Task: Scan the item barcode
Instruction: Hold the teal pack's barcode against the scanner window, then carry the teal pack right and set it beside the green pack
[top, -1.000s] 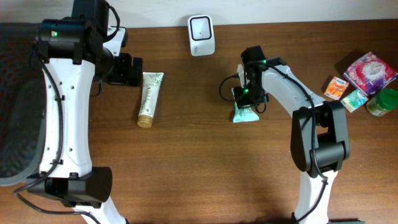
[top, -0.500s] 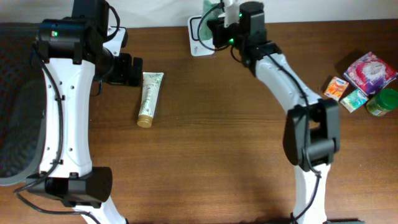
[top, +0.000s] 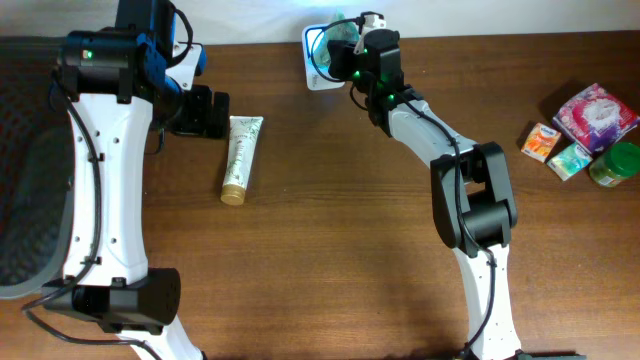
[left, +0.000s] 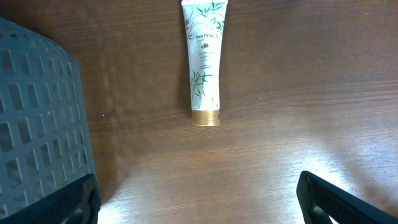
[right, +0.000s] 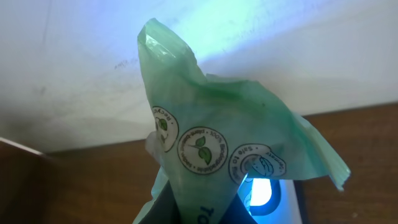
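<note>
One tube (top: 241, 158), one scanner (top: 320, 80), one green bag (right: 205, 143), perhaps four small items (top: 596, 115) far right.

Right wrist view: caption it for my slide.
Right claw holds a green bag up to the glowing white scanner.

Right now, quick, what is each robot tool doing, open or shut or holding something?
Left tool: open, holding nothing.
Right tool: shut on the green bag.

Packet (right: 205, 143) over scanner (right: 273, 196), tube (top: 241, 158) well left
</note>
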